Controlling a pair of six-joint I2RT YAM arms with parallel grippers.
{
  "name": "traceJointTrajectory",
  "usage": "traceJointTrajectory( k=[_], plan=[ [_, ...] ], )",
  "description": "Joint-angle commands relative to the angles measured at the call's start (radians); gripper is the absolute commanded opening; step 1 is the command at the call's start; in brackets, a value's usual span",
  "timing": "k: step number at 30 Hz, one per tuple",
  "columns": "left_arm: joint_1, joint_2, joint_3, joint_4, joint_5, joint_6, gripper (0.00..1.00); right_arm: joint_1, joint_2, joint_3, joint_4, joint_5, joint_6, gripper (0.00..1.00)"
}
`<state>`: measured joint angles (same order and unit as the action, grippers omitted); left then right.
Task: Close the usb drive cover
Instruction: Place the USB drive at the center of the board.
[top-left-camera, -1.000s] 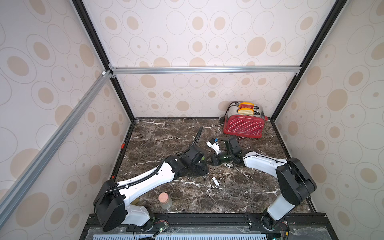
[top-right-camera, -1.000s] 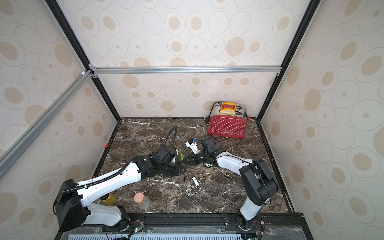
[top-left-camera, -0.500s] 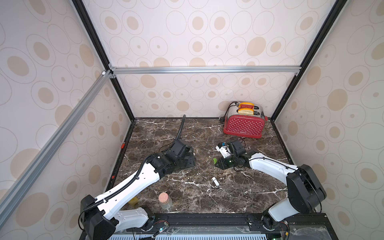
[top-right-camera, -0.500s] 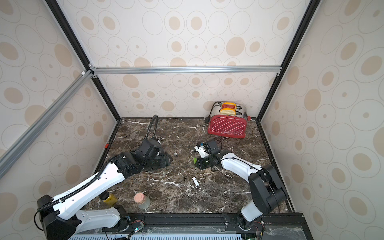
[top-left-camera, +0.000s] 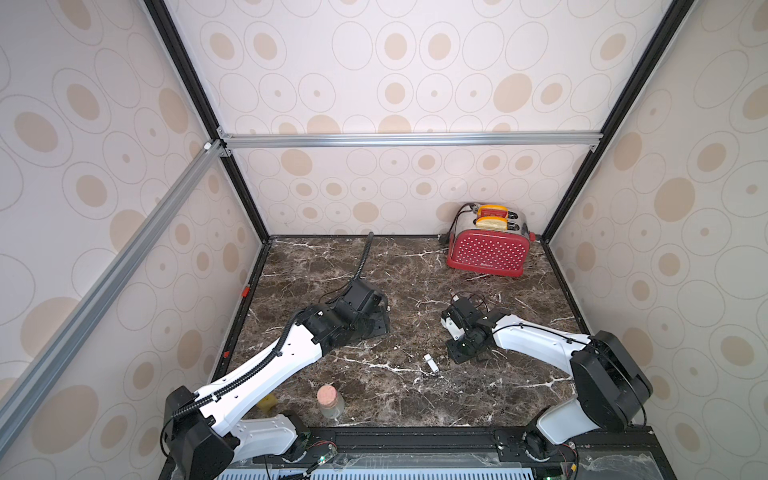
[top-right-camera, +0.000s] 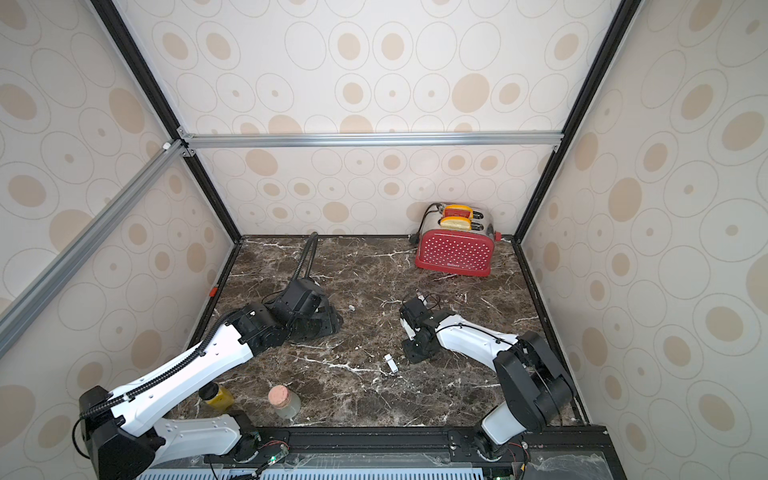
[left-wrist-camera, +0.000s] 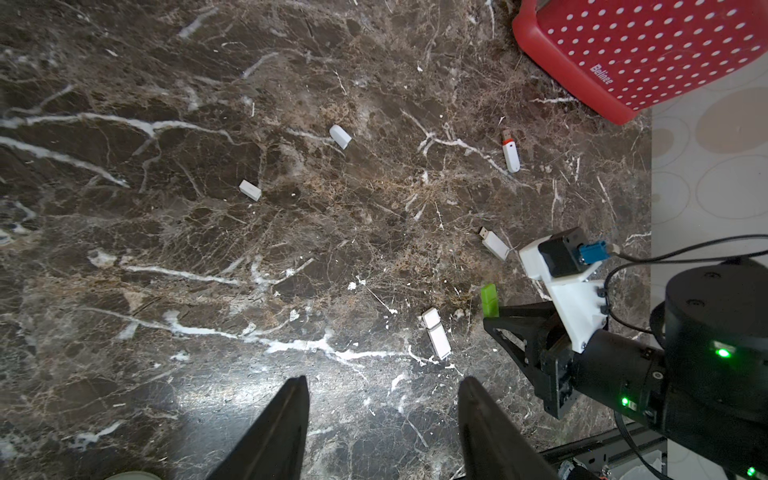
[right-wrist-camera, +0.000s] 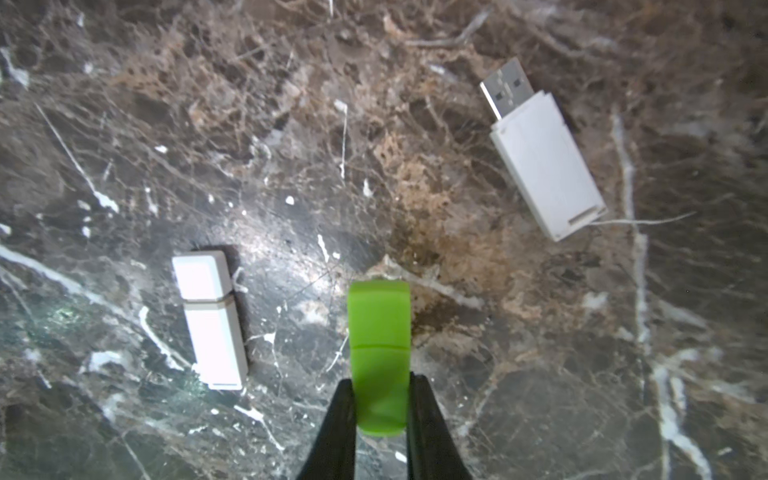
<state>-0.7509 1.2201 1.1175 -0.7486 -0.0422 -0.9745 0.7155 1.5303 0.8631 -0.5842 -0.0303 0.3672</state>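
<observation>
White usb drive, possibly capped, on marble table near right gripper.

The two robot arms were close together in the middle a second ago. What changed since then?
They parted. The left gripper drew back to the left, its jaws now open and empty. The right gripper pulled back to the right, shut on the green plastic USB drive, whose cover is on. The red dotted toaster, the white capped USB drive and the cork-stoppered glass jar stayed put.
</observation>
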Motion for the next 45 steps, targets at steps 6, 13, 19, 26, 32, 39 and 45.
traceJointTrajectory(
  k=[6, 13, 19, 26, 32, 39, 45],
  plan=[
    [0.01, 0.005, 0.002, -0.047, -0.033, 0.013, 0.6, 0.029, 0.058, 0.012, -0.044, 0.06, -0.003, 0.0],
    [0.012, 0.0, -0.004, -0.063, -0.044, 0.016, 0.63, 0.037, 0.094, 0.018, -0.039, 0.049, -0.008, 0.04],
    [0.016, 0.005, -0.007, -0.076, -0.057, 0.006, 0.63, 0.043, 0.094, 0.021, -0.044, 0.047, -0.007, 0.16],
    [0.028, 0.043, -0.012, -0.081, -0.058, -0.046, 0.63, 0.044, 0.079, 0.027, -0.059, 0.053, -0.012, 0.24],
    [0.1, 0.075, -0.04, -0.047, 0.011, -0.127, 0.64, 0.044, 0.052, 0.038, -0.083, 0.068, -0.019, 0.34],
    [0.203, 0.125, -0.083, 0.026, 0.094, -0.259, 0.64, 0.044, -0.022, 0.061, -0.121, 0.115, -0.034, 0.42],
    [0.234, 0.214, -0.051, 0.027, 0.116, -0.369, 0.64, 0.043, -0.12, 0.076, -0.149, 0.157, -0.046, 0.49]
  ],
)
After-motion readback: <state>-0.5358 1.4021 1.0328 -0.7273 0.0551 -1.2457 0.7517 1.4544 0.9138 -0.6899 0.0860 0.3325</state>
